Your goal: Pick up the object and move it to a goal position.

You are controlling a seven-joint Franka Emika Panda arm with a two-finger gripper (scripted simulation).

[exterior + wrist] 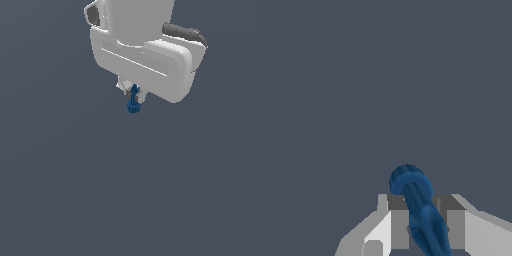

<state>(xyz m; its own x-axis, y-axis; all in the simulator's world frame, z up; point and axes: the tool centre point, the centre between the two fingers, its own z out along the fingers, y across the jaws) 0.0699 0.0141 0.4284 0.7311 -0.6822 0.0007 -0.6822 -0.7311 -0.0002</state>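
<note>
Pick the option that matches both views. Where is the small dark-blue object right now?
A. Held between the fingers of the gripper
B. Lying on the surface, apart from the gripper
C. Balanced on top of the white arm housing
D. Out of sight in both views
A: the dark-blue object sits clamped in the gripper, its rounded base protruding below the fingers.

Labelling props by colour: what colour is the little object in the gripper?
Dark blue object, clearest in the wrist view.
</note>
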